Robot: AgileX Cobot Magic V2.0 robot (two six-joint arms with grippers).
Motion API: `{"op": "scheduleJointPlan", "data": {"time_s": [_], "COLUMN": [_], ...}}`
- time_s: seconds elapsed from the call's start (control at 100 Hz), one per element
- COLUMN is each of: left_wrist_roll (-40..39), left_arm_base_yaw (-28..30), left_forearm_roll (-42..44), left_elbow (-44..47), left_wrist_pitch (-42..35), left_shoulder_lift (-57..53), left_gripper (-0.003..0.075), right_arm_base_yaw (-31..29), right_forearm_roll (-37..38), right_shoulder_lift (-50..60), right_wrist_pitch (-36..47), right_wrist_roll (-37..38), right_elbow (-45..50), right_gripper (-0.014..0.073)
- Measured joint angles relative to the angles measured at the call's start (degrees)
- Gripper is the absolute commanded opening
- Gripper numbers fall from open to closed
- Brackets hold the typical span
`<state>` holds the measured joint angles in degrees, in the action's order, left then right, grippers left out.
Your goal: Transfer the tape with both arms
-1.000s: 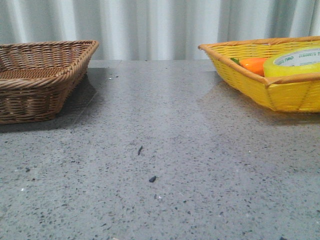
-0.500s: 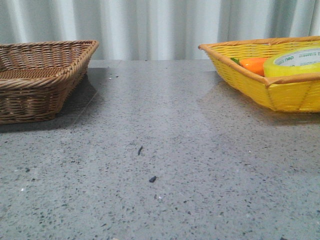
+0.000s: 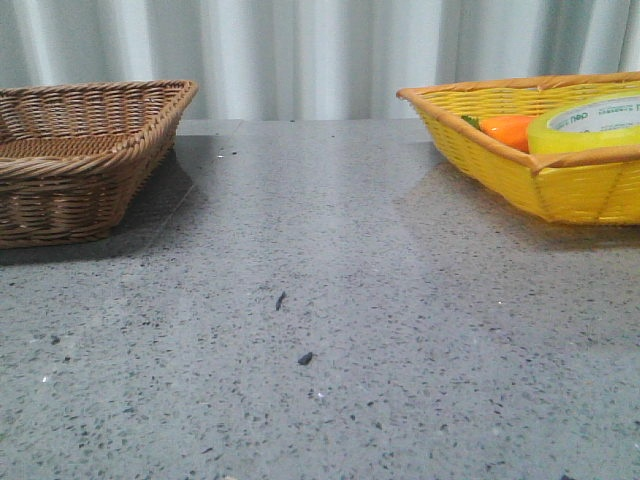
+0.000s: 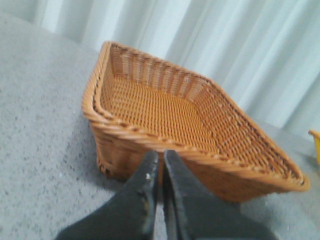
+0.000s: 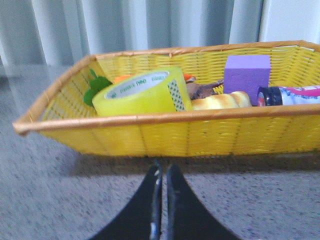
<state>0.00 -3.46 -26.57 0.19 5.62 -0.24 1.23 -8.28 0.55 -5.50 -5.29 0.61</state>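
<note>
The tape (image 3: 585, 125), a wide yellow roll with a white core and green letters, lies in the yellow basket (image 3: 560, 190) at the back right. It also shows in the right wrist view (image 5: 142, 92), inside the basket (image 5: 150, 132). My right gripper (image 5: 162, 172) is shut and empty, low over the table just in front of that basket. My left gripper (image 4: 161, 159) is shut and empty, in front of the brown wicker basket (image 4: 150, 145). Neither gripper shows in the front view.
The brown basket (image 3: 70, 190) stands at the back left. The yellow basket also holds an orange carrot-like object (image 3: 505, 130), a purple block (image 5: 246, 72), a bread-like item (image 5: 220, 101) and a bottle (image 5: 290, 95). A curtain hangs behind the grey speckled table (image 3: 320, 330).
</note>
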Motion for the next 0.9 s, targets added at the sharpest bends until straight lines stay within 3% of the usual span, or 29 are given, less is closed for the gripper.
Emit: {"op": "scheduleJointPlan", "data": {"time_s": [0.2,0.29,0.45,0.65,0.77,0.9], "left_wrist_roll": [0.0,0.0,0.0,4.59,6.57,7.11], "left_arm_base_yaw": [0.0,0.0,0.0,0.0,-0.3,-3.15], "left_forearm_roll": [-3.62,-4.38,-2.01,2.02,2.36,2.61], "left_elbow": [0.0,-0.59,-6.3,-17.66,-24.11,-28.94], "left_wrist_pitch": [-4.41,-3.34,1.73,8.06,12.35,13.57], "left_shoulder_lift": [0.0,0.0,1.7,11.69,18.64,23.51], "left_gripper": [-0.002,-0.002,-0.002,-0.0008,0.0139,0.0363], "right_arm_base_yaw": [0.0,0.0,0.0,0.0,0.0,0.0], "right_forearm_roll": [-18.83,-23.09,-23.75,-16.03,-12.96,-11.02], "right_shoulder_lift": [0.0,0.0,0.0,-4.81,-11.53,-19.19], "right_wrist_pitch": [7.25,8.08,4.49,-4.06,-9.08,-14.38], "right_wrist_roll": [0.14,0.27,0.04,-0.22,-0.22,-0.22], "right_elbow": [0.0,0.0,-4.03,-14.47,-21.5,-29.86], "right_gripper": [-0.0062,-0.0062,-0.0062,-0.0059,0.0007,0.023]}}
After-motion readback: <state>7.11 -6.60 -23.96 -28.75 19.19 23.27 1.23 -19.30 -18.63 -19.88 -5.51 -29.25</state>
